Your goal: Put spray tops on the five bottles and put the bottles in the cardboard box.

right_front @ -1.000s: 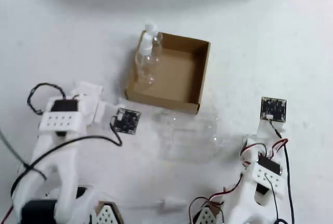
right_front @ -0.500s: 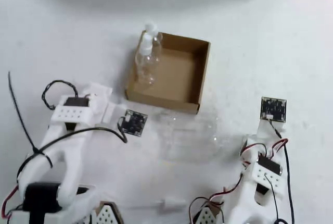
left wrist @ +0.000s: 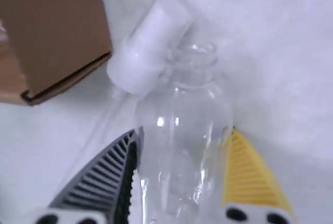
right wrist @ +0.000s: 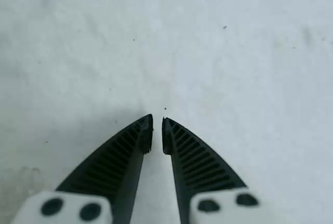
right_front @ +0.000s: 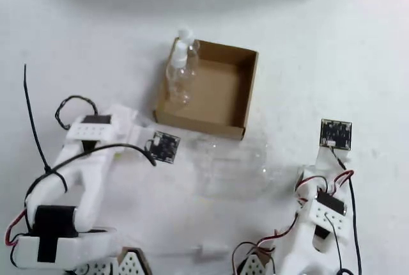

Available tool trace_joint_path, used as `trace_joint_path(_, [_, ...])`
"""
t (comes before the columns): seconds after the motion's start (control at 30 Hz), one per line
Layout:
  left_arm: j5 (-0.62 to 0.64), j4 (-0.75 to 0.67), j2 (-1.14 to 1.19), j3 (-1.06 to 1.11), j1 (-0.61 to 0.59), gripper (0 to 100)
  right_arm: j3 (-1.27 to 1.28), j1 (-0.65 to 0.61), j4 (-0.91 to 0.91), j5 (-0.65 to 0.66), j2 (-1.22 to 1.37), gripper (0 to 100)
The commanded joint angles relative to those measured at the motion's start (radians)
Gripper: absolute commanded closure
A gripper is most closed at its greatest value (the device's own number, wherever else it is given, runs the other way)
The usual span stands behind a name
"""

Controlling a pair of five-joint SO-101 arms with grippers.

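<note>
My left gripper [left wrist: 182, 130] is shut on a clear bottle [left wrist: 182, 99], its black and yellow fingers pressed against the bottle's two sides. The bottle's neck is open, and a white spray top [left wrist: 148, 52] lies against it, close to a corner of the cardboard box [left wrist: 52, 31]. In the high view the left gripper [right_front: 131, 131] sits just left of the cardboard box [right_front: 246, 89]. Two capped bottles [right_front: 181, 70] stand in the box's far left corner. My right gripper [right wrist: 157, 130] is shut with nothing in it, low over bare table.
Several clear bottles [right_front: 230, 166] lie on the white table in front of the box, between the two arms. A loose spray top [right_front: 211, 248] lies near the front edge. The right arm [right_front: 326, 208] stands at the front right.
The left arm has swung away from the front edge and a little right, toward the box. The right arm and the box have not moved.
</note>
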Motion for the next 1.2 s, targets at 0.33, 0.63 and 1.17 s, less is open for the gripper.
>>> trace_joint_path(0.33, [0.486,0.44,-0.295,-0.034,-0.151,89,-0.003,-0.008,-0.016,0.002,-0.012,98.1])
trace_joint_path(0.63, [1.208,0.549,-0.394,-0.025,-0.228,89,-0.003,-0.008,-0.016,0.002,-0.012,98.1])
trace_joint_path(1.17, [1.525,0.222,-0.346,0.158,-0.418,89,-0.153,-0.09,0.166,0.249,-0.019,98.1])
